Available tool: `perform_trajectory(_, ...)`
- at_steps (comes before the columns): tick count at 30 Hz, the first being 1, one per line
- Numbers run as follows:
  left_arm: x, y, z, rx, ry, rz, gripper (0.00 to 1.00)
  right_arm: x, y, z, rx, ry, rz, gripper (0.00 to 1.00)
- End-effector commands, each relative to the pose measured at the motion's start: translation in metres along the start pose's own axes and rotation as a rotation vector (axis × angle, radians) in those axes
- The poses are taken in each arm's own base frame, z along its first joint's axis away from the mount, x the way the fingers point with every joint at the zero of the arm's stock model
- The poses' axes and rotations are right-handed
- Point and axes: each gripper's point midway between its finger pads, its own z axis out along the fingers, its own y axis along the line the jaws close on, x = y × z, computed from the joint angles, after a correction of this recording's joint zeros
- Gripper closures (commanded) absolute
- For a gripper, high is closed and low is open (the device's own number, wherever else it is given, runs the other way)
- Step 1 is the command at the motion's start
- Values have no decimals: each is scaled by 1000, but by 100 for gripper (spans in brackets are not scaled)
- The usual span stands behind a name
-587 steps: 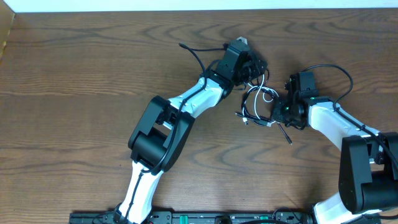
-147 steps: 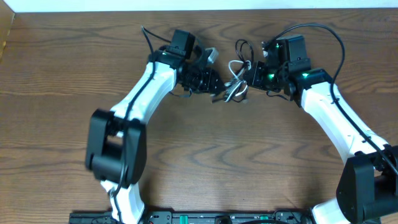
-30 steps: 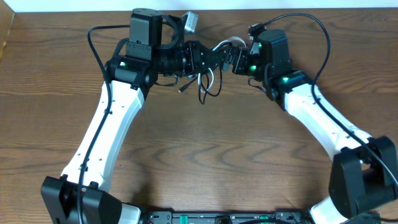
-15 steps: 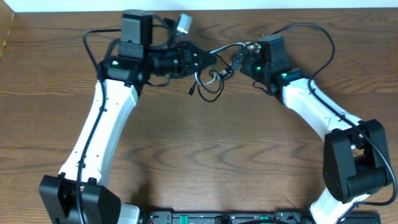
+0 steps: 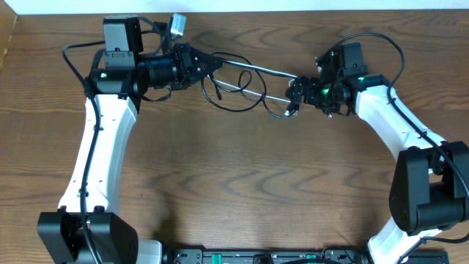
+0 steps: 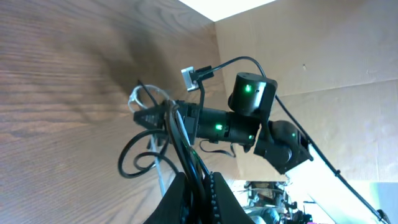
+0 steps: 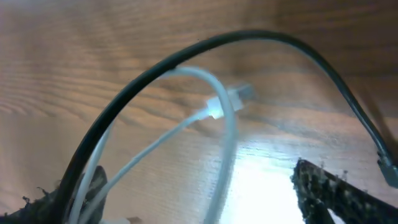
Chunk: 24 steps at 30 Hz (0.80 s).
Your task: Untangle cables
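The cables hang stretched between my two grippers above the table. My left gripper (image 5: 212, 64) is shut on the black cables (image 5: 233, 97), which sag in loops below it. In the left wrist view the black strands (image 6: 180, 140) run up from between its fingers (image 6: 221, 199). A white cable (image 5: 260, 70) runs taut toward my right gripper (image 5: 293, 92). In the right wrist view the white cable (image 7: 227, 124) and a black cable (image 7: 186, 53) arc between the right gripper's (image 7: 205, 199) fingers, which stand wide apart and open.
Dark wooden table (image 5: 242, 183) under both arms. A thick black arm wire (image 5: 388, 51) loops behind the right wrist. The table's far edge (image 5: 293, 9) lies just beyond the grippers. A cardboard wall (image 6: 329, 56) shows in the left wrist view.
My left gripper has pulled leftward with the black cables, drawing the bundle out into long strands. My right gripper has moved right and toward the near side.
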Motion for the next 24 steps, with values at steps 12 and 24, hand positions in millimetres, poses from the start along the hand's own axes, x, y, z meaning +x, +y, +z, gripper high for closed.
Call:
perform_trajectory(12,-13,14,-55,-224,-141,115,92,-2,-115,-16,193,27,-7,21)
perform_trajectory(24,13,20,-29,-304,-33,208,93,4,-30,-20,-228,48,-170,89)
